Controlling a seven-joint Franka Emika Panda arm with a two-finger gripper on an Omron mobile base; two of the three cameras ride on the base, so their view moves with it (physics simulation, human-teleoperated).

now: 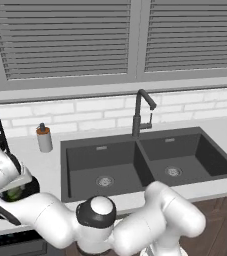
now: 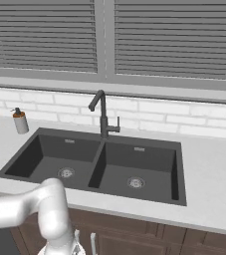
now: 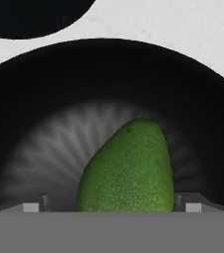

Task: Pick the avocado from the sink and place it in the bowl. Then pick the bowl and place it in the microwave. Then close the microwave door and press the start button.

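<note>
While the hand [image 3: 112, 207] stands open, avocado [image 3: 128, 168] between its fingertips, inside the bowl [image 3: 44, 99].

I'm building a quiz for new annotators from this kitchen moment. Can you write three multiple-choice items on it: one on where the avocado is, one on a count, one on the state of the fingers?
1. Where is the avocado?
A. In the left basin
B. In the black bowl
C. Beside the soap dispenser

2. How many basins does the sink have?
A. One
B. Two
C. Three

3. How do the fingers stand?
A. Clamped on the avocado
B. Apart, either side of the avocado
C. Shut on the faucet

Answers:
1 B, the hand view shows the fruit lying inside the bowl.
2 B, each basin has its own drain.
3 B, both tips sit clear of the fruit.
</note>
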